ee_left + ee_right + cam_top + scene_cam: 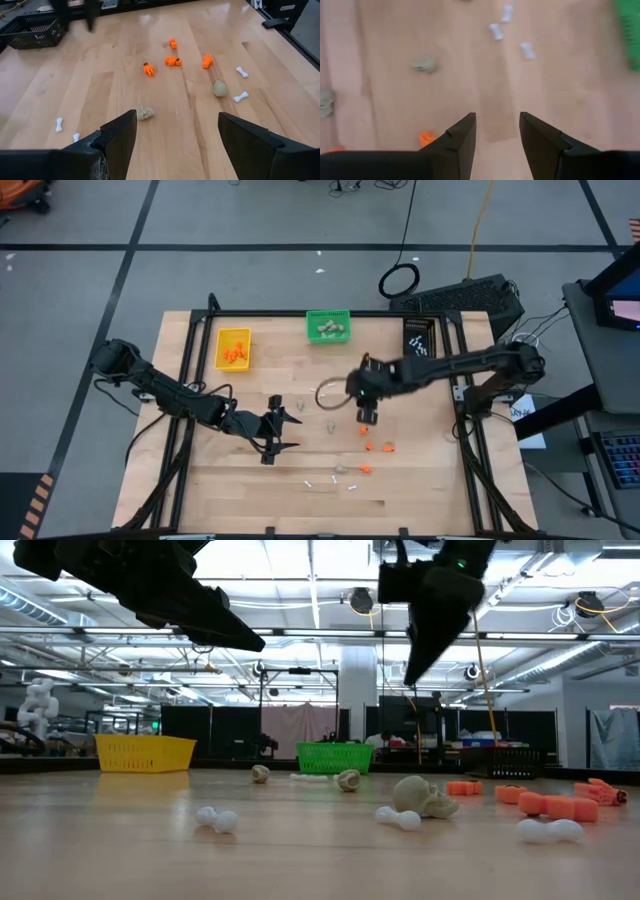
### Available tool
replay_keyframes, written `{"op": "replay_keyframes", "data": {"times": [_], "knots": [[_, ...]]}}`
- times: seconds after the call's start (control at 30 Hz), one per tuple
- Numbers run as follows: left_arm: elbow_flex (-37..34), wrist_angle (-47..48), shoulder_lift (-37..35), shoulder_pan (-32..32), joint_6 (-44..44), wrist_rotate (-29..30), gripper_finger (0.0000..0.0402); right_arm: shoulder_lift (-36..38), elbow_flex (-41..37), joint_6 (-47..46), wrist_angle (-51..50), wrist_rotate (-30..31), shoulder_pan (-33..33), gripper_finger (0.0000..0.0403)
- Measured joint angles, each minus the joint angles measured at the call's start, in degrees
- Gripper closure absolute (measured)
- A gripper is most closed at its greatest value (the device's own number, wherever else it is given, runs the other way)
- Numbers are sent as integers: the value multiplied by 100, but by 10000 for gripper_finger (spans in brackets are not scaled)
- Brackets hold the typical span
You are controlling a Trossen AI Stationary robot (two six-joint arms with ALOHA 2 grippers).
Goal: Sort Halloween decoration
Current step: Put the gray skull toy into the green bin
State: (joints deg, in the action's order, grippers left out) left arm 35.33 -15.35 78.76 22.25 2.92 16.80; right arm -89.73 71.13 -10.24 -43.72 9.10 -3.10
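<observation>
- Over mid-table, your right gripper (366,417) hangs empty, fingers partly apart, just above the scattered bright orange plastic bits (377,447).
- Descend straight onto one bit; avoid nudging neighbours.
- Left gripper (281,430) waits just left of centre, fingers wide apart.
- Carry to the yellow rectangular plastic bin (233,349).

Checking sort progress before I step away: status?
Left claw open, empty, mid-table. Right claw part open, empty, above orange bits. White sticks and beige lumps loose on table. Nothing in the way.
</observation>
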Motion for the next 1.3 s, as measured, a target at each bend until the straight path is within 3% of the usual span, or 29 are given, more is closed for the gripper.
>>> {"op": "replay_keyframes", "data": {"times": [0.43, 0.6, 1.0, 1.3], "knots": [[0, 31, 33, -18, 171, 896, 123, 35, -2317, -389, 4027, 38, -978, 266], [0, 158, 262, -155, 432, 1264, 123, 37, -2763, -359, 5080, 579, -1127, 266], [-2, 242, 1066, -729, 567, 1117, 123, 37, -2846, -407, 5294, 645, -1127, 266], [-2, 463, 1193, -1025, -265, -300, 124, 37, -2846, -376, 5296, 914, -1127, 266]]}}
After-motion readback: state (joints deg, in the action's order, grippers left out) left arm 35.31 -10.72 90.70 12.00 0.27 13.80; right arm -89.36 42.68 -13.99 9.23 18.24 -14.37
